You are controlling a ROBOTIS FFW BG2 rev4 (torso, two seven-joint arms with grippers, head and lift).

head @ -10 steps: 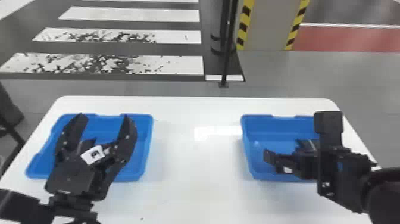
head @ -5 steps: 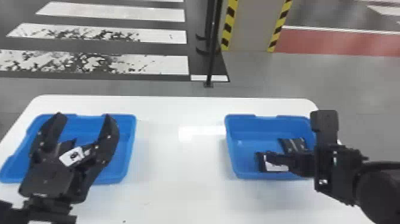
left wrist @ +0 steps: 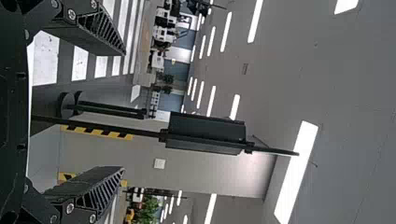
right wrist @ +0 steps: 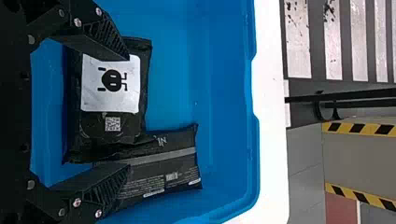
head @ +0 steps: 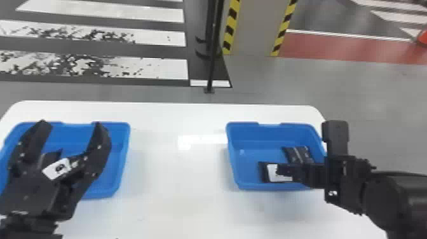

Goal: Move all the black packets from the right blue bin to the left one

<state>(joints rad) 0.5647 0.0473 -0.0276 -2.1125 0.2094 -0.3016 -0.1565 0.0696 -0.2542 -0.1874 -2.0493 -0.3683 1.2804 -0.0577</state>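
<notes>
My right gripper is over the right blue bin, above a black packet with a white label; a second black packet lies behind it. In the right wrist view my right gripper stands open above the labelled packet, which overlaps the other packet. On the left, my open left gripper is above the left blue bin, partly hiding a dark item in it. The left wrist view has the left gripper with nothing between its fingers.
Both bins stand on a white table, with a stretch of tabletop between them. A black pole and a pillar with yellow-black stripes stand behind the table.
The head view has shifted, so the table and bins sit farther left. The right gripper no longer covers as much of the packets. The left gripper keeps its place over its bin.
</notes>
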